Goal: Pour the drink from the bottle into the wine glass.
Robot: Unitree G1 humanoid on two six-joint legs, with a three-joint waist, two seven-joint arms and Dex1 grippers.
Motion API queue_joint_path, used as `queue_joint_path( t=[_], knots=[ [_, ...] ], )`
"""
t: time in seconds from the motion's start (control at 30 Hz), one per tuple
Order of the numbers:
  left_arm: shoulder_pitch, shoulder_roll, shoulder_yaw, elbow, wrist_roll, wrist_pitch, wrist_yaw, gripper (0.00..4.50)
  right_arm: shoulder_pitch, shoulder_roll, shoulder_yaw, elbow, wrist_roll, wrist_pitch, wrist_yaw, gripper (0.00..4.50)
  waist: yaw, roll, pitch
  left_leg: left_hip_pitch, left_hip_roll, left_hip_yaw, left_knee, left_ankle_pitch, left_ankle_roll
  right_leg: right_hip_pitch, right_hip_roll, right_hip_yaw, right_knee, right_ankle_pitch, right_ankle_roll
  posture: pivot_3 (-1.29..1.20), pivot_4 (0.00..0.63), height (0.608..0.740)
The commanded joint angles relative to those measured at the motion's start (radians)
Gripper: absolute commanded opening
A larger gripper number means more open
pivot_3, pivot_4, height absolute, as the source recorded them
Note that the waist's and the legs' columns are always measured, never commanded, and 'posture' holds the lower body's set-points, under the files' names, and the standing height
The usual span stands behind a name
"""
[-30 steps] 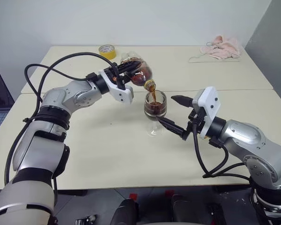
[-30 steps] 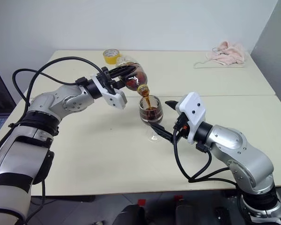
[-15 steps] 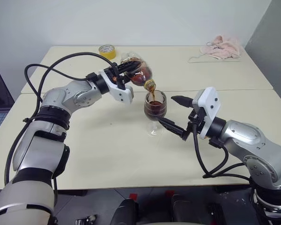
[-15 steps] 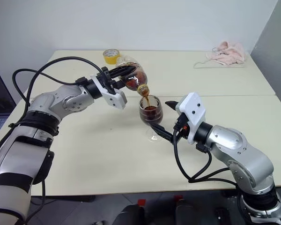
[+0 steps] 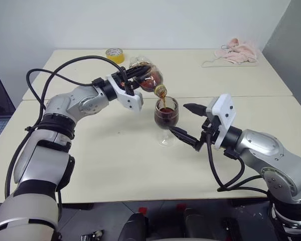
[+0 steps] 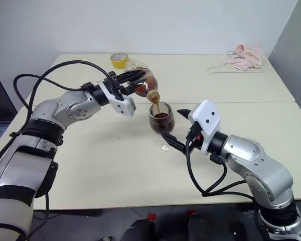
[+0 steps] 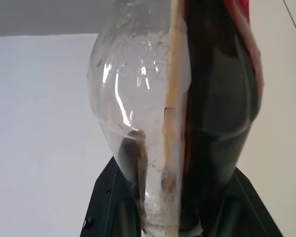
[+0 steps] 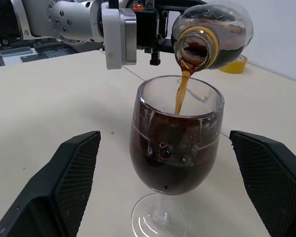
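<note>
Above the wine glass (image 5: 166, 116), left fingers (image 5: 131, 78) clamp the tilted bottle (image 5: 147, 79), pouring. Right fingers (image 8: 81, 168) gape wide beside it. Overfilling could spill

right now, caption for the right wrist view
Drink streams from the tilted bottle into the wine glass.

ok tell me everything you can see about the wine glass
The wine glass is clear and colourless, with a rounded bowl, a thin stem and a flat round foot. It stands upright on the cream table, the bowl over half full of dark drink with bubbles at the surface. A thin stream falls into it from the mouth of the tilted bottle, held just above its rim by the left gripper. The open right gripper flanks it, fingers apart from the glass.
</note>
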Motion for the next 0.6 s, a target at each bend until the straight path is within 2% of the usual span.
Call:
queue_joint_path(
  t=[0.03, 0.27, 0.6],
  knots=[
    [0.023, -0.011, 0.047, -0.031, -0.117, 0.010, -0.074, 1.00, -0.003, 0.004, -0.012, -0.035, 0.002, -0.017, 0.002, 4.50, -0.001, 0.000, 0.000, 0.000, 0.000, 0.000, 0.000, 0.000, 0.000, 0.000, 0.000, 0.000, 0.000, 0.000, 0.000, 0.00, 0.150, 0.740],
    [0.090, -0.024, 0.070, -0.112, -0.213, 0.040, -0.171, 0.98, -0.007, 0.011, -0.013, -0.031, 0.005, -0.017, 0.001, 4.50, -0.002, 0.000, 0.000, 0.000, 0.000, 0.000, 0.000, 0.000, 0.000, 0.000, -0.001, 0.000, 0.000, 0.000, 0.000, 0.00, 0.150, 0.740],
    [0.193, -0.060, 0.148, -0.234, -0.397, 0.195, -0.315, 0.97, -0.006, 0.020, -0.012, -0.031, 0.000, -0.031, 0.004, 4.50, -0.003, 0.000, 0.000, 0.000, 0.000, 0.000, 0.001, 0.000, 0.000, 0.000, -0.001, 0.000, 0.000, 0.000, 0.000, 0.00, 0.150, 0.740]
  ],
)
